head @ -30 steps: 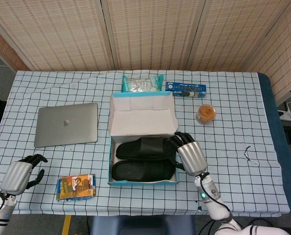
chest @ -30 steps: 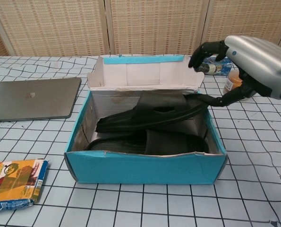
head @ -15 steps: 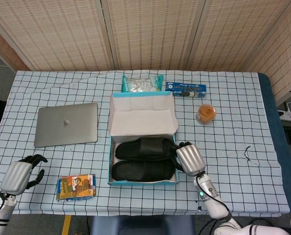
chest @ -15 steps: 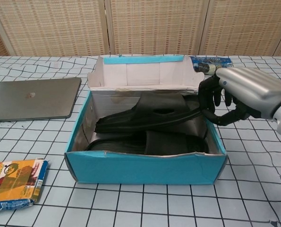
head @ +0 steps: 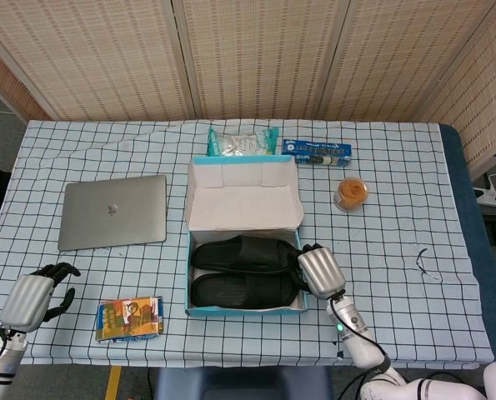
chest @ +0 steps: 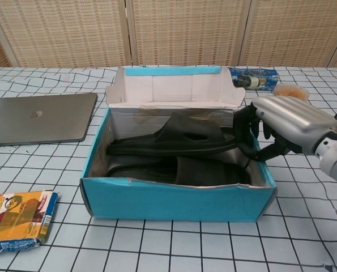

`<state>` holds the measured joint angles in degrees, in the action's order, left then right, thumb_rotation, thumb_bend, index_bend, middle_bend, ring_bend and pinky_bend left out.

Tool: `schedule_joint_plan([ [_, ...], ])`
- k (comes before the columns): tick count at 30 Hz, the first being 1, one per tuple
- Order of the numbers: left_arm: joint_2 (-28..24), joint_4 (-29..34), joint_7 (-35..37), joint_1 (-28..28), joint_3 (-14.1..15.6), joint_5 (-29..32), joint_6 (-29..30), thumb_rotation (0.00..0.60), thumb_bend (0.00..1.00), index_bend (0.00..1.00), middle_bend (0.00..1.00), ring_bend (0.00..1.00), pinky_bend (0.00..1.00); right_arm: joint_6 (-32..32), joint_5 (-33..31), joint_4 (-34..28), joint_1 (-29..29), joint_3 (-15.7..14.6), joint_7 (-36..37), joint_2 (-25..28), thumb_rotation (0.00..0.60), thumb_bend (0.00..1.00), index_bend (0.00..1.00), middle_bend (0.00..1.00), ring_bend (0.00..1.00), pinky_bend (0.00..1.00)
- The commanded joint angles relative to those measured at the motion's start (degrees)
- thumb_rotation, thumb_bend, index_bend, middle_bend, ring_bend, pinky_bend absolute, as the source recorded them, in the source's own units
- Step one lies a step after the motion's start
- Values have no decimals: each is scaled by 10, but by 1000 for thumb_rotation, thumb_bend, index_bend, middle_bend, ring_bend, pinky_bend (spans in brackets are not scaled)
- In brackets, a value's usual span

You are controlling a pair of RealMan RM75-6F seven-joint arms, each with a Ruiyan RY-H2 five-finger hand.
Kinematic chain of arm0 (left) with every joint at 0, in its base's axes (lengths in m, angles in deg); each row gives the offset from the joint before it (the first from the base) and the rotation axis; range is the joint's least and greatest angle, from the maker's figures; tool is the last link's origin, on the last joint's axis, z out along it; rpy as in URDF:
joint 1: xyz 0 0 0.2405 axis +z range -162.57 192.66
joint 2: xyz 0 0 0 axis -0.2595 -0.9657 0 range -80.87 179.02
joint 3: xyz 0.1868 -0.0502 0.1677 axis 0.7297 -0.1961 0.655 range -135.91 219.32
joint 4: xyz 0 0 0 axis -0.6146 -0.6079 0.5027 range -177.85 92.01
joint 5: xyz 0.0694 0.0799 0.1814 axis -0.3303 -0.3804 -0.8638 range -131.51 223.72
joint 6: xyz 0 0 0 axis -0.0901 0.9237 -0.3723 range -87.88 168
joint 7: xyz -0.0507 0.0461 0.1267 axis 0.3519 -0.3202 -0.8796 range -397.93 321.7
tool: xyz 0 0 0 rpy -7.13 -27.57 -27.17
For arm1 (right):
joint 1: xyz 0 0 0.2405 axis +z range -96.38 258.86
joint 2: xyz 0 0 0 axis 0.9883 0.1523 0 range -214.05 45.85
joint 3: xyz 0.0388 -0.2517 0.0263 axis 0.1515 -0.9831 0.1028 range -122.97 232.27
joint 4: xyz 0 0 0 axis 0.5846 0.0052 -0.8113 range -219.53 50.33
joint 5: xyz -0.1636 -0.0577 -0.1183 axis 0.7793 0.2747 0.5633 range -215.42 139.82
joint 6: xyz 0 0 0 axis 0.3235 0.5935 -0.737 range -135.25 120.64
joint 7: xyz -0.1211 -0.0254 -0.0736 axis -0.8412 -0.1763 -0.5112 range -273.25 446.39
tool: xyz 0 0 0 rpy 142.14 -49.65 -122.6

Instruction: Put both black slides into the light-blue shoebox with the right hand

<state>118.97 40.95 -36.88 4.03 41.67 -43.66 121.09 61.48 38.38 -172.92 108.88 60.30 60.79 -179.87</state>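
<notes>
Settling flatter now, upper slide (chest: 174, 137) lying inside shoebox (chest: 174, 198); right hand (chest: 281, 123) at box's right wall, fingers curling on slide's end; task nearly complete

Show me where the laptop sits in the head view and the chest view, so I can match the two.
Head view: the laptop lies closed at left of centre, left of the shoebox.
Chest view: the laptop is at the left edge, partly cut off, left of the shoebox.
Shared landmark: the shoebox's raised white lid, seen in both views.
</notes>
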Motion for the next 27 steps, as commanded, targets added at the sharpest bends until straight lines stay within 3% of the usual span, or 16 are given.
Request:
schedule_joint_plan([
  [1,-1,1,0,0,0,-1,1,600,456,391,360,378,598,-13,-13,4,2,-1,-9,-2,600,544,694,585,480,521],
  [12,-1,0,2,0,0,0,1,600,456,390,362,378,598,-53,-104,10,19,21,-77,-10,600,544,651,584,422,489],
  [21,0,-2,0,0,1,-2,0,600,456,390,362,378,598,-40,-88,-5,18,24,-54,0,600,544,601,572,415,480],
  [27,1,-1,-3,0,1,0,-2,600,456,390,362,378,598,-27,-57,-36,13,18,-25,25,600,418,433,439,392,479],
])
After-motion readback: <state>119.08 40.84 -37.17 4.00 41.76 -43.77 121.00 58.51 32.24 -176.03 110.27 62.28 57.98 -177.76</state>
